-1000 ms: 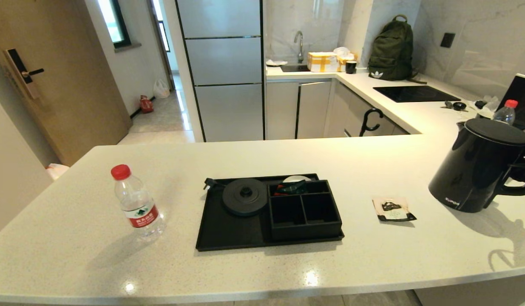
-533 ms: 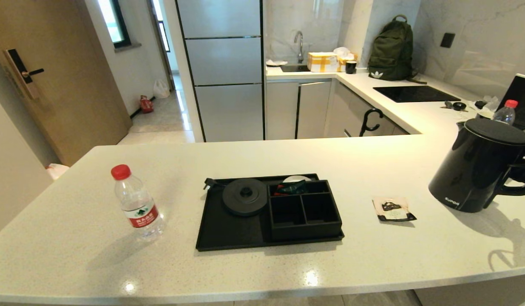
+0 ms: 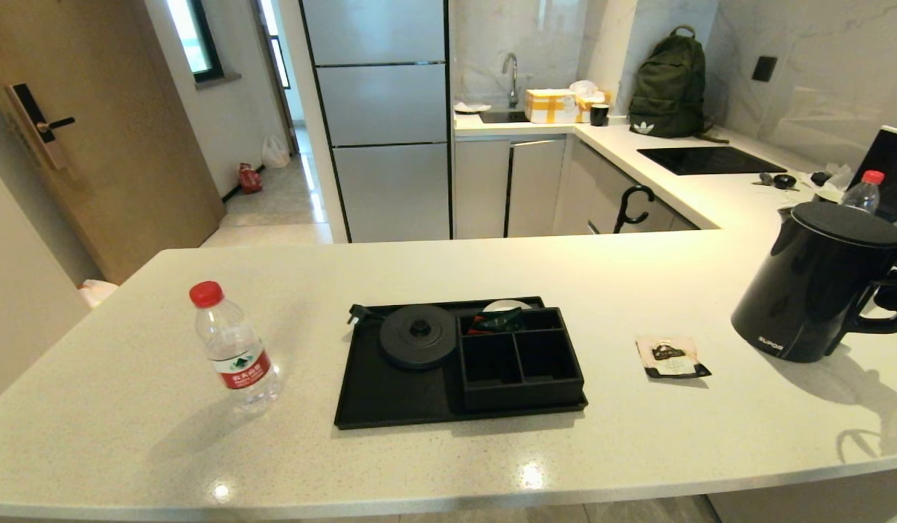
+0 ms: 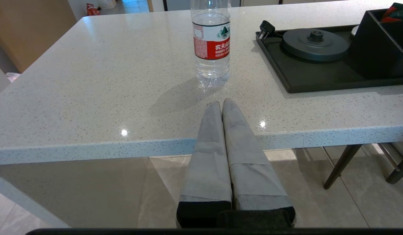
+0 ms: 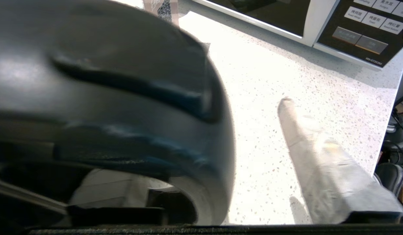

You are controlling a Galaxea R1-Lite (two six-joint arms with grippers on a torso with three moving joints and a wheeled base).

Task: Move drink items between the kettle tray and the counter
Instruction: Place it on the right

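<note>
- My left tool [image 4: 222, 107] hangs parked just off the bench's [image 3: 419, 465] front edge, its two grey fingers [image 4: 209, 150] pressed flat together, holding nothing.
- The bottle [image 3: 233, 347] stands upright on the bench at the left, red cap on, well apart from the tray [image 3: 375, 396].
- The tray lies flat at mid-bench. Its round base [image 3: 417, 335] carries nothing; the box [image 3: 521, 359] takes up its right part, with dark sachets [image 3: 495, 320] in a rear compartment and the two front ones bare.
- The pink sachet [image 3: 670, 357] lies flat on the bench, right of the tray and near the kettle [image 3: 811, 283].
- The kettle stands upright on the bench at the far right, handle [image 3: 873, 309] turned right.
- My right tool [image 5: 221, 140] is at that handle: one finger [image 5: 305, 153] stands clear out to the side of it, the other shows pale behind it. The fingers are spread, and I cannot tell whether they touch the handle.
</note>
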